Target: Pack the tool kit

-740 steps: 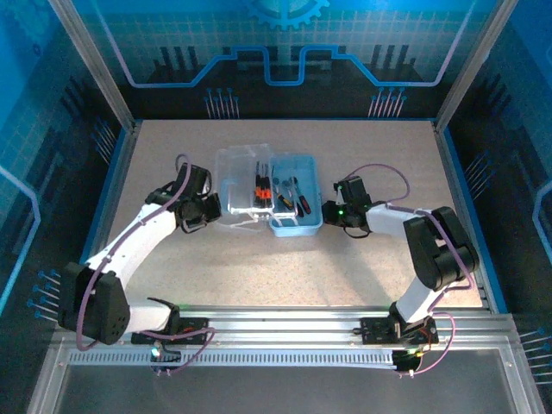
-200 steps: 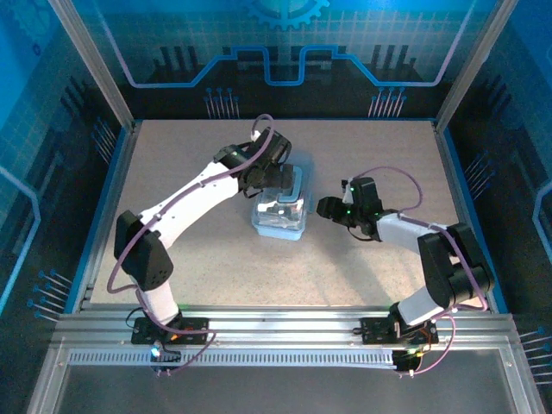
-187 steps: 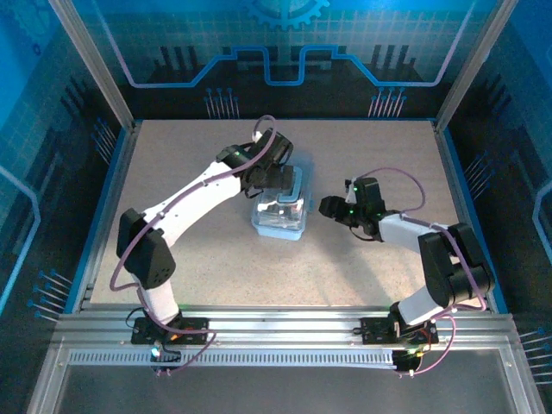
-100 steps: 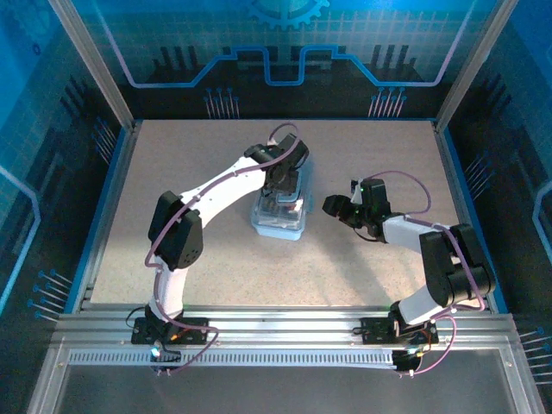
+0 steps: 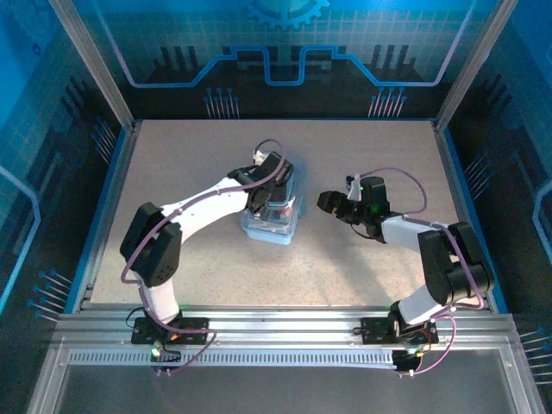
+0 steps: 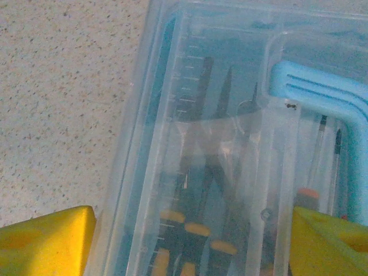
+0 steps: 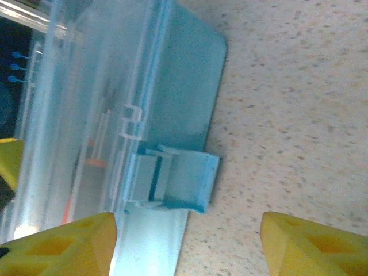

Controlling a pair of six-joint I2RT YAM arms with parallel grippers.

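Observation:
The tool kit (image 5: 274, 226), a light-blue case with its clear lid down, lies mid-table. My left gripper (image 5: 269, 191) hangs right over it. In the left wrist view this gripper (image 6: 194, 230) stands open and wide: one yellow fingertip (image 6: 52, 238) is beside the case's left edge, the other over the lid near the blue handle (image 6: 322, 98). Pliers (image 6: 190, 190) show through the lid. My right gripper (image 5: 325, 202) is open just right of the case. In its wrist view its jaws (image 7: 188, 233) face the blue front latch (image 7: 181, 178), which sticks outward, and nothing is gripped.
The speckled tabletop (image 5: 362, 267) is bare around the case. Blue walls and an aluminium frame (image 5: 448, 112) border the table. The left arm's white links (image 5: 198, 203) reach across from the near left.
The lid, open seconds ago, is now down. The left arm swung back toward the near left and its jaws narrowed slightly over the case, which slid a little left. The right jaws widened.

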